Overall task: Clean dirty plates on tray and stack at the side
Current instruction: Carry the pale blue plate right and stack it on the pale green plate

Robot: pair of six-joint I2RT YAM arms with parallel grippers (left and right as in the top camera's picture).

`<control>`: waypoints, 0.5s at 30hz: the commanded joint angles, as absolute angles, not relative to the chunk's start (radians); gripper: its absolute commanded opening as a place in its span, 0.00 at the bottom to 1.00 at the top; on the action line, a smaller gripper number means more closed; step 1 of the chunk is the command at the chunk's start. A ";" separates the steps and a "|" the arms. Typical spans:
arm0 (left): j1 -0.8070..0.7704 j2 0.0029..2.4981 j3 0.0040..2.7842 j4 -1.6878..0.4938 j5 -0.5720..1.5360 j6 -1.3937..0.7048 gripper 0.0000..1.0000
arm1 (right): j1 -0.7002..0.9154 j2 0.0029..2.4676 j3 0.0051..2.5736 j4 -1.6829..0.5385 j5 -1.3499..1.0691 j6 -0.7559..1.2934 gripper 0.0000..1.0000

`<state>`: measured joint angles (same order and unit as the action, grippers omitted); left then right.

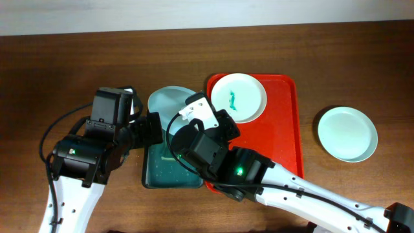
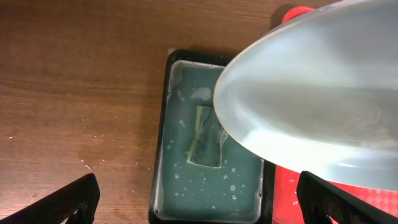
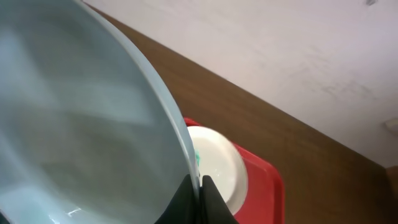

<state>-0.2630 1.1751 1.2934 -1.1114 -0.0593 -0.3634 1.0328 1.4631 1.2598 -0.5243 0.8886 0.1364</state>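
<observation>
Left end effector (image 2: 202, 200) spread wide; right end effector (image 3: 200, 194) clamped on plate (image 3: 93, 124).

Brightness: overhead view evenly lit and moderately bright; both wrist views dimmer.
Shadows: soft and faint beside the arms on the table (image 1: 58, 58).
Glare: pale streaks on the blue plate (image 2: 323, 93), 3 o'clock, left wrist view.
Blur: same plate smeared and unfocused at 9 o'clock, right wrist view.

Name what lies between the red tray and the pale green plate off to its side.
Nothing: only bare table separates tray and plate, per the overhead view.
</observation>
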 commanded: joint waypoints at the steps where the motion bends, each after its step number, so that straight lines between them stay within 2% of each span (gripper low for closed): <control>1: -0.259 1.169 1.304 -1.113 -0.056 -0.366 0.99 | 1.025 1.448 1.279 -0.515 1.115 0.182 0.04; 2: -0.259 1.169 1.304 -1.113 -0.056 -0.366 0.99 | 1.020 1.448 1.279 -0.495 1.070 0.229 0.04; 3: -0.259 1.169 1.304 -1.113 -0.056 -0.366 0.99 | 1.022 1.448 1.280 -0.476 0.959 0.157 0.04; 4: -0.259 1.169 1.304 -1.113 -0.056 -0.366 0.99 | 1.028 1.448 1.279 -0.476 0.962 0.035 0.04; 5: -0.259 1.169 1.304 -1.113 -0.056 -0.366 0.99 | 1.028 1.449 1.279 -0.482 1.036 0.028 0.04; 15: -0.259 1.169 1.304 -1.113 -0.056 -0.366 1.00 | 1.054 1.449 1.279 -0.475 1.052 0.026 0.04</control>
<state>-0.2630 1.1751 1.2934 -1.1114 -0.0593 -0.3637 1.0435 1.4631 1.2606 -0.4808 1.0145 0.0330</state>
